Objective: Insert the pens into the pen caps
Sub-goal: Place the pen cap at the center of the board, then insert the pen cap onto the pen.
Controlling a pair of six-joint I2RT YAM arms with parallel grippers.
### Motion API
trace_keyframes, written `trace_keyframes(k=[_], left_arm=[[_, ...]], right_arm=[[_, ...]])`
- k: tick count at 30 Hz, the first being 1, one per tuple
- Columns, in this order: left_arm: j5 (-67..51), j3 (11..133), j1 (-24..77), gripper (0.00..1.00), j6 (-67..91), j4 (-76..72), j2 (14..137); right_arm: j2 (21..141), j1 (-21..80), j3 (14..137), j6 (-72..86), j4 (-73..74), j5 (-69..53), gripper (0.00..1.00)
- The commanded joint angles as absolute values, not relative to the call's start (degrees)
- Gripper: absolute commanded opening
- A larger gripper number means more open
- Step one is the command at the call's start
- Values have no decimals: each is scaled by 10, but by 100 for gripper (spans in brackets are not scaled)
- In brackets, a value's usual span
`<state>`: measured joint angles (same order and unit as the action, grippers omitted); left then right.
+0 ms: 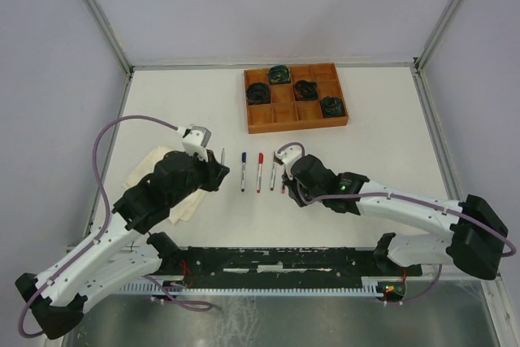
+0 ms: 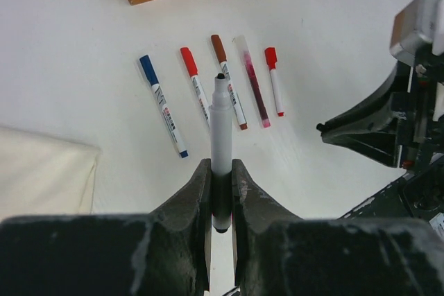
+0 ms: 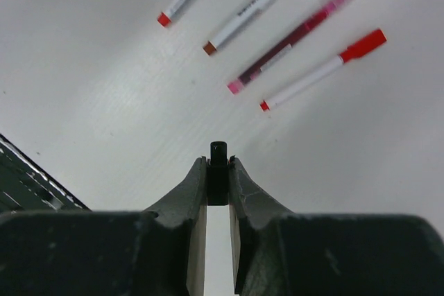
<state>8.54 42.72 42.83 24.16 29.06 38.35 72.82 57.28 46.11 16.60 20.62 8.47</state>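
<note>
My left jaws are clenched on a white pen (image 2: 220, 129), its bare black tip pointing out ahead of them. My right jaws are grasping a small black cap (image 3: 218, 170), which pokes just past their ends. Beyond both, five more pens (image 2: 164, 107) lie side by side on the surface (image 2: 333, 39), untouched.

gripper (image 2: 220, 169) clamping uncapped pen (image 2: 221, 126), five pens (image 2: 164, 105) beyond
</note>
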Motion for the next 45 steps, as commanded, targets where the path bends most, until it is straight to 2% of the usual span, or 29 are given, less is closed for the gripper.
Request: trace_keyframes(k=[1, 7, 11, 16, 22, 26, 28, 36, 45], left_arm=[[69, 446, 428, 3, 201, 229, 412], [67, 445, 428, 3, 191, 207, 445], [78, 440, 428, 3, 189, 208, 443], [122, 431, 428, 3, 201, 211, 424], [218, 433, 428, 3, 222, 241, 404], [229, 431, 428, 3, 226, 243, 397], [229, 431, 428, 3, 226, 245, 399], [228, 434, 428, 3, 223, 242, 414], [230, 433, 428, 3, 222, 241, 420]], right_arm=[[674, 573, 411, 162, 217, 133, 21], [678, 573, 377, 166, 193, 88, 21], [722, 574, 386, 145, 170, 19, 21], [783, 580, 406, 112, 157, -10, 22], [841, 590, 439, 79, 169, -34, 31], [843, 593, 441, 84, 169, -22, 49], [829, 594, 438, 95, 171, -4, 52], [746, 605, 438, 182, 192, 25, 60], [753, 651, 409, 290, 123, -48, 59]])
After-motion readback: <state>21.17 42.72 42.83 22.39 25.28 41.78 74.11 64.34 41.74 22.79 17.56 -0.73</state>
